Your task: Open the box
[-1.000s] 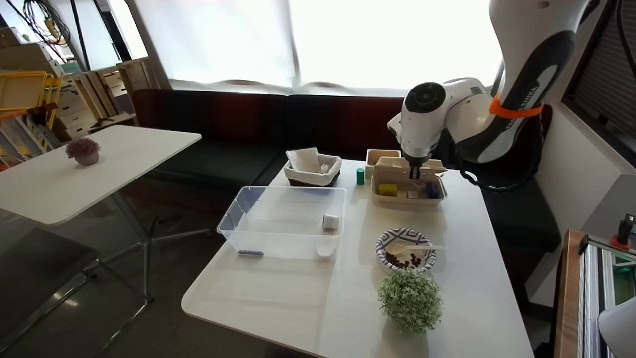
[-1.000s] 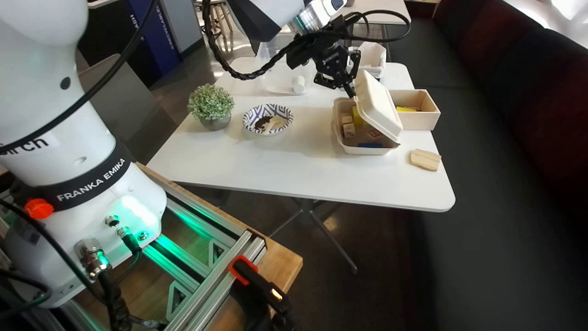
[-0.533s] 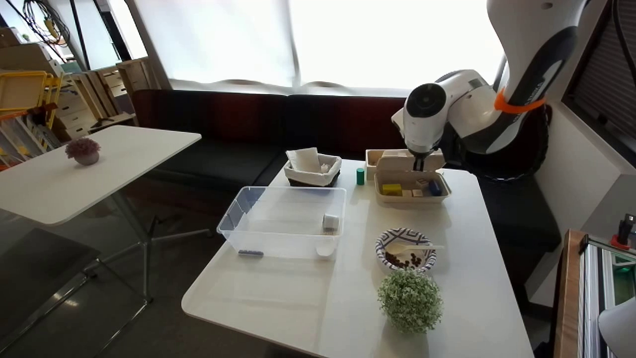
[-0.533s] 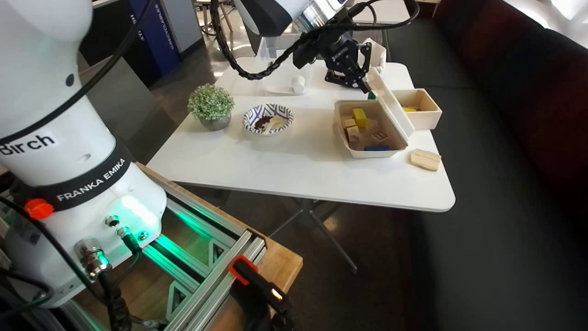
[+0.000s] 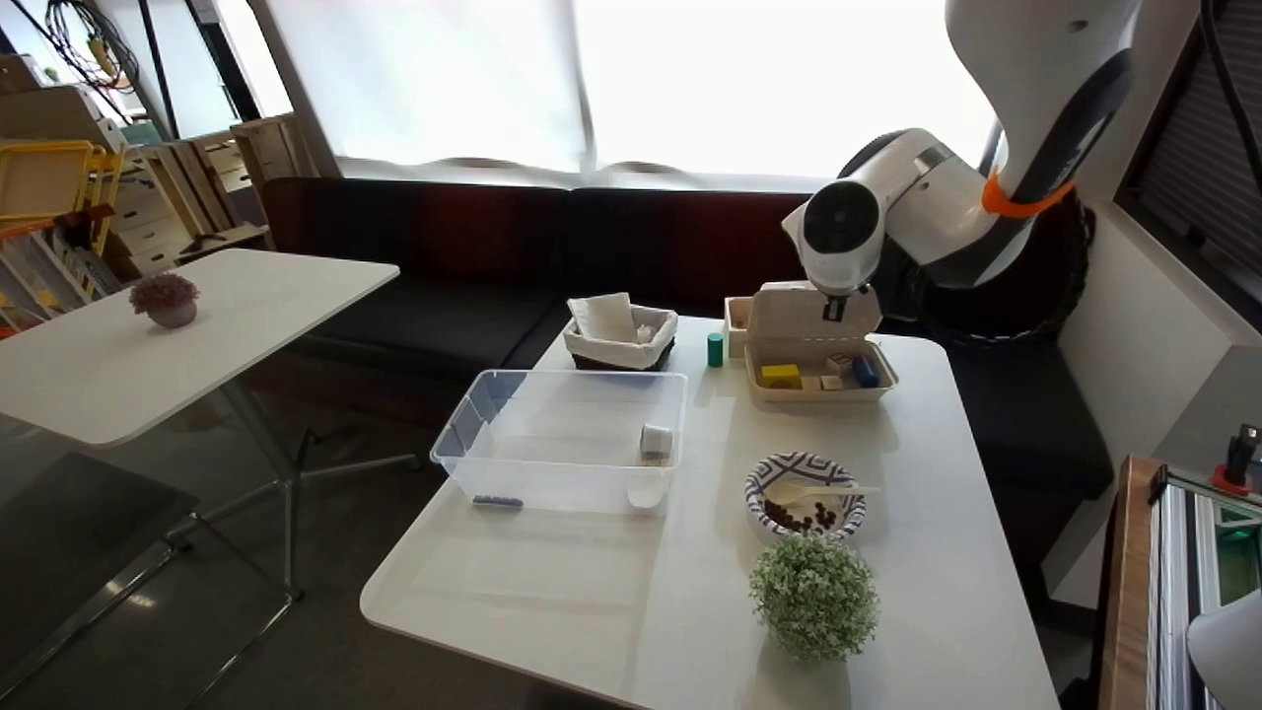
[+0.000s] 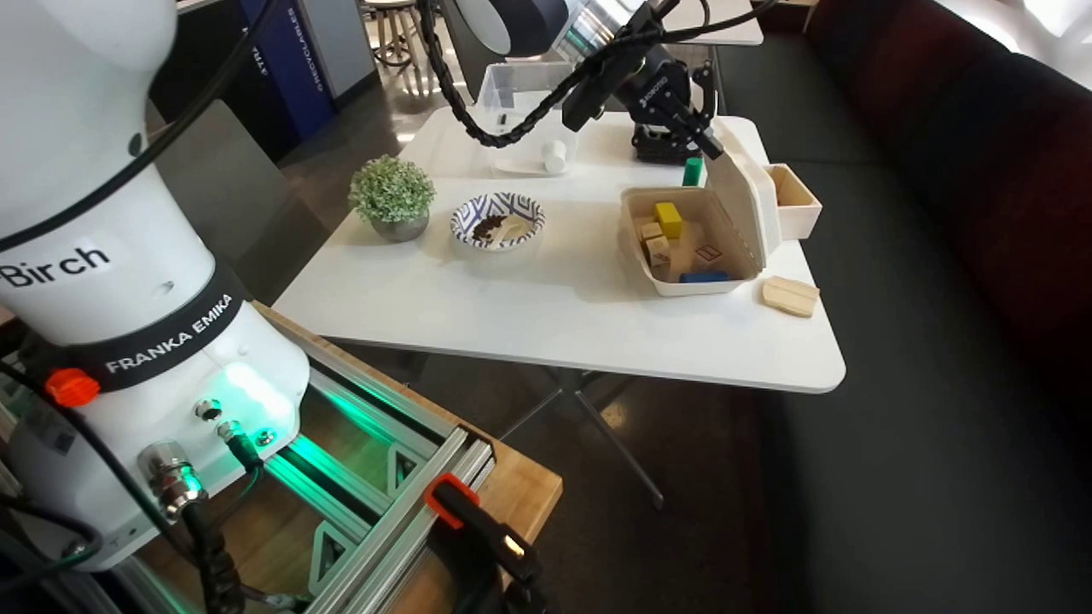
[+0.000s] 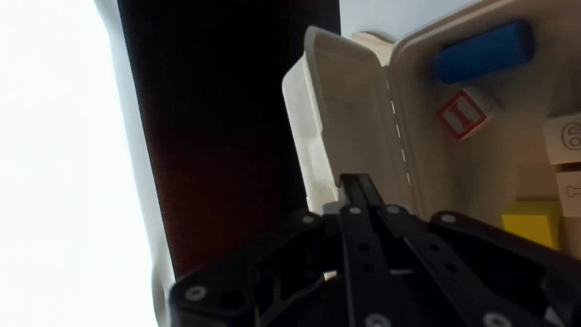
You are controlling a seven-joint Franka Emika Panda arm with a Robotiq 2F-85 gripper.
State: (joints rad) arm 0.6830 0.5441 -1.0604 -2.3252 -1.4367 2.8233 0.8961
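Observation:
The cream-white box (image 5: pixel 820 394) stands on the table, and it also shows in an exterior view (image 6: pixel 693 288). Its lid (image 6: pixel 744 209) is swung up and leans back, near upright. The tan inside holds a yellow block (image 6: pixel 669 220), a blue block (image 7: pixel 483 51) and several wooden blocks (image 7: pixel 565 138). My gripper (image 7: pixel 361 187) is shut with its fingertips together and nothing visible between them. The tips sit at the inner face of the lid near its free edge, in both exterior views (image 5: pixel 834 309) (image 6: pixel 713 147). The exact contact is hard to tell.
A wooden bin (image 6: pixel 798 223) stands behind the lid, with a green cylinder (image 6: pixel 692 172) near the box. A wooden piece (image 6: pixel 790 296) lies beside it. A lined basket (image 5: pixel 619 355), a clear tub (image 5: pixel 552 483), a patterned bowl (image 5: pixel 759 478) and a plant (image 5: pixel 813 597) share the table.
The lid has swung from half tilted over the box to near upright. My gripper has moved up and back with it, staying shut. The box has slid slightly backward.

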